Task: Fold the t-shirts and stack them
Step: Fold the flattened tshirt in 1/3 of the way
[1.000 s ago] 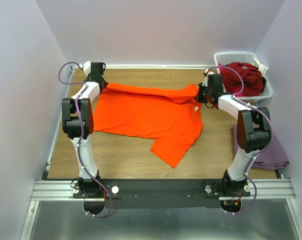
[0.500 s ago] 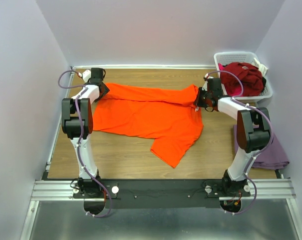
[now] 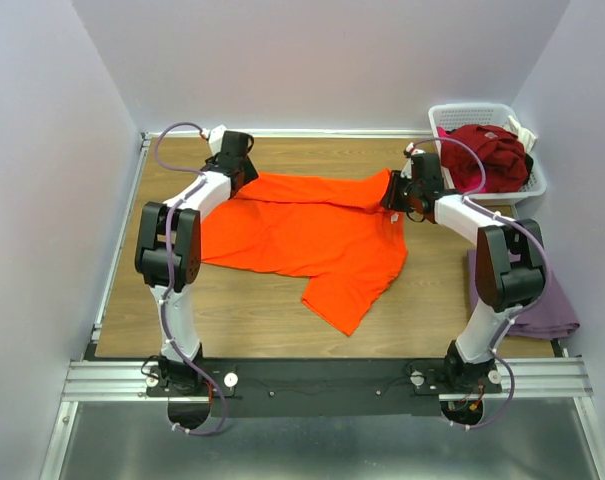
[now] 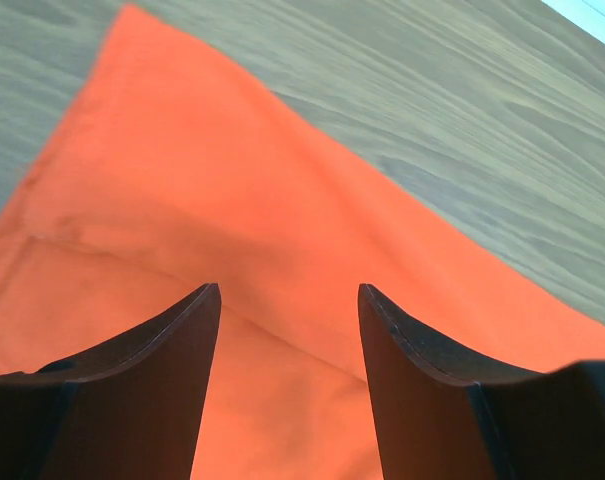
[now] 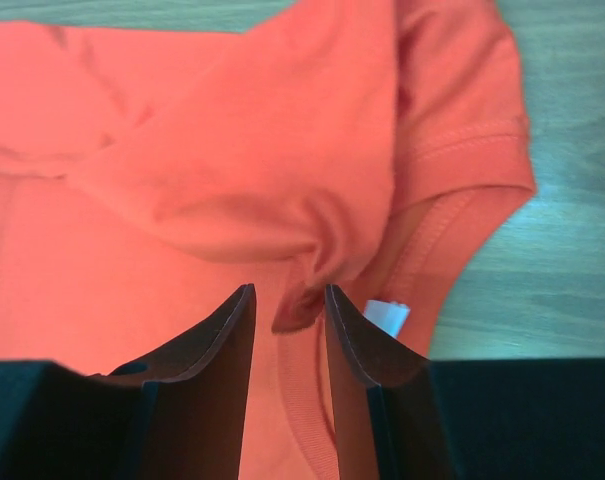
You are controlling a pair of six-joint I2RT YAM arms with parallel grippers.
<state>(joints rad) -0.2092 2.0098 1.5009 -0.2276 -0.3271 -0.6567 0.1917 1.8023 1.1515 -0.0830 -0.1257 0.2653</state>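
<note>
Two sets of jaws work the far edge of a bright orange short-sleeved cotton t-shirt (image 3: pixel 302 230), which lies spread on the brown wood-grain bench (image 3: pixel 252 320) with its far strip folded over onto itself and one sleeve poking toward the near edge. Left jaws are released: wide apart over flat orange cloth near the shirt's left corner, nothing between them. Right jaws sit at the collar end beside the small white neck label (image 5: pixel 387 315), only narrowly parted, with a pucker of cloth at the tips; cannot tell if they pinch it or just touch. Risk: if the cloth is caught and that arm lifts away, the fold drags open and the collar bunches. Dark red crumpled tee (image 3: pixel 492 150) waits in the white slatted plastic basket (image 3: pixel 537 185); folded mauve-purple tee (image 3: pixel 547 300) lies right.
</note>
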